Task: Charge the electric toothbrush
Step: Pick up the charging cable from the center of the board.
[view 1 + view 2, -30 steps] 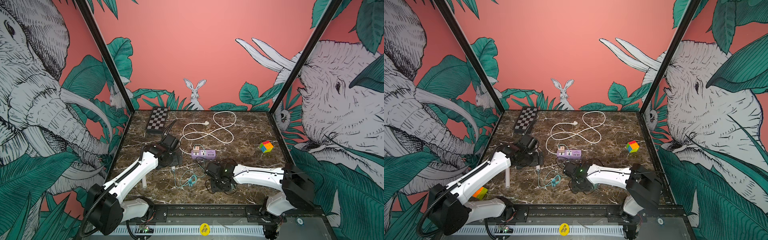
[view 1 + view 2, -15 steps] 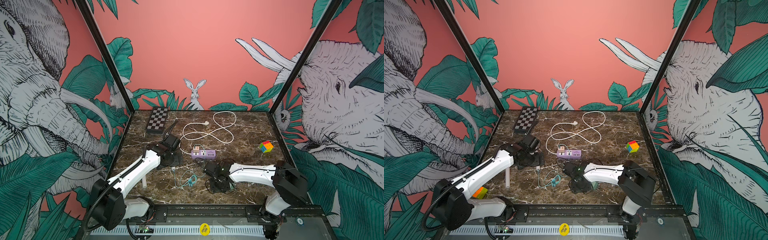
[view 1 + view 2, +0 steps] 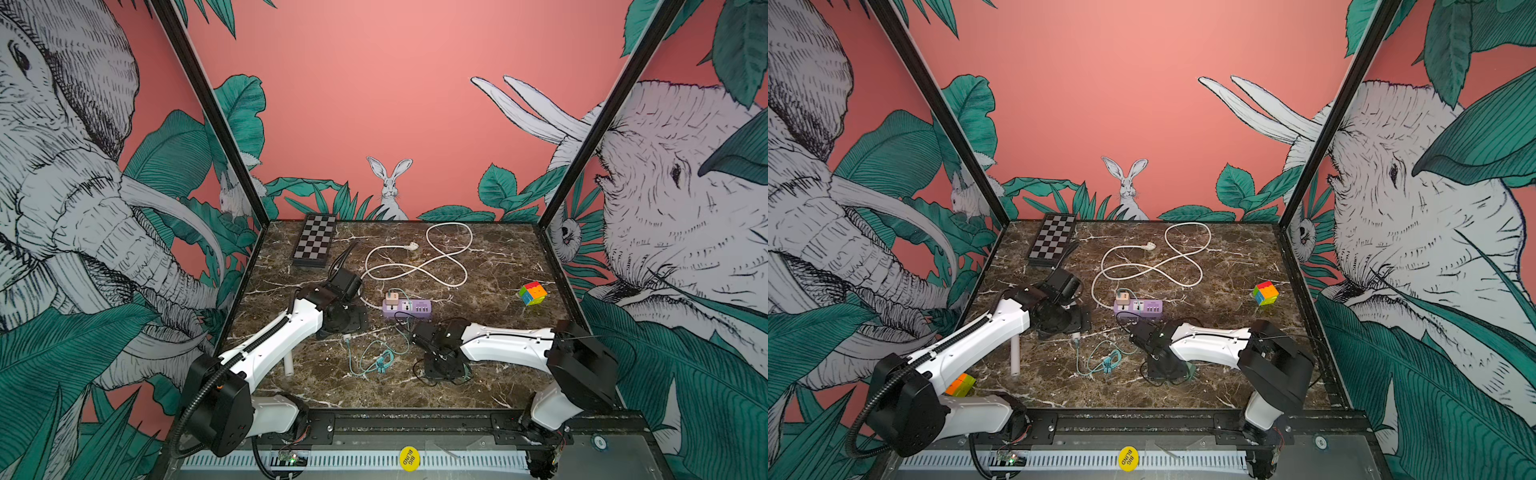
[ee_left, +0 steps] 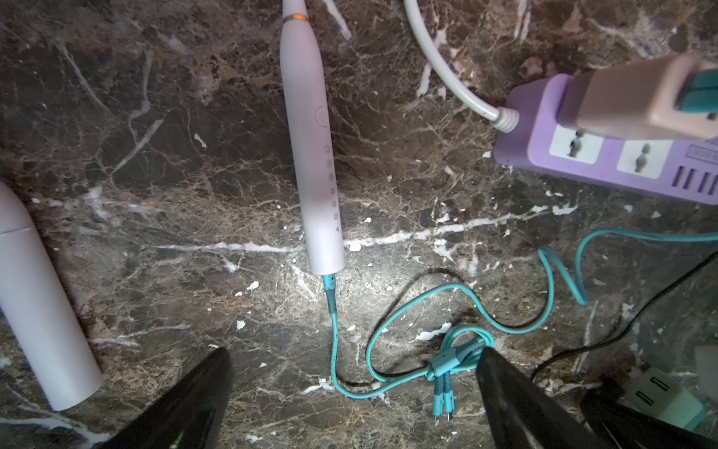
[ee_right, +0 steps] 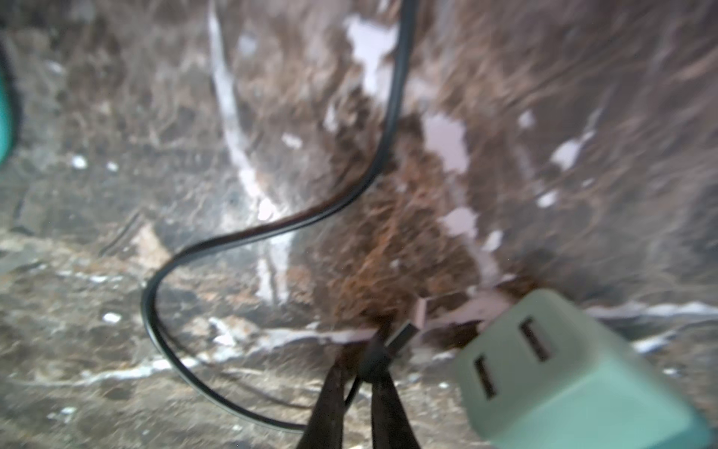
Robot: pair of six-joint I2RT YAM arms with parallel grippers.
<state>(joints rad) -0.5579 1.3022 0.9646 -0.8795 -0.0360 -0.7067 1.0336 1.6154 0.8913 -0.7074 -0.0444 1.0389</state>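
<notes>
The pale pink electric toothbrush (image 4: 311, 155) lies flat on the marble table, with a teal cable (image 4: 334, 350) plugged into its base. That cable runs in loops to a beige adapter (image 4: 641, 101) seated in the purple power strip (image 4: 582, 155). My left gripper (image 4: 355, 350) hovers open above the cable's coil, holding nothing. My right gripper (image 5: 359, 369) is low over the table, shut on the USB plug (image 5: 404, 334) of a black cable (image 5: 272, 229). Beside it lies a pale green charger block (image 5: 563, 373) with two USB ports. In both top views the left arm hides most of the toothbrush.
A white cylinder (image 3: 287, 365) lies by the left arm. A white cord (image 3: 415, 266) loops behind the power strip (image 3: 409, 309). A chessboard (image 3: 314, 241) sits back left, one colour cube (image 3: 532, 293) at the right, another (image 3: 960, 384) front left.
The right gripper's jaws have closed on the black cable's USB plug, and that arm has shifted slightly left. The left gripper stays open in about the same place.
</notes>
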